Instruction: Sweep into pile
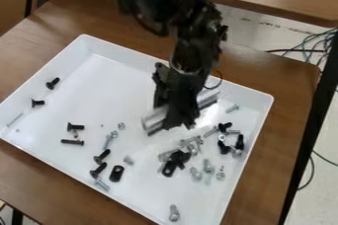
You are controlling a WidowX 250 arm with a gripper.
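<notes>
Here, black and silvery screws (102, 156), loosely strewn, hand (179, 119) clamped on a bar (154, 119), probably metal.

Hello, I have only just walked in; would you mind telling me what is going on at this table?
A black robot arm has a long silver bar with a dark lower edge in its gripper, at a shallow white plastic tray. The job is sweeping small metal hardware into a pile. Black and silver fasteners are loosely grouped toward the view's lower right, but several black screws lie scattered at the left, so the pile looks unfinished.
</notes>
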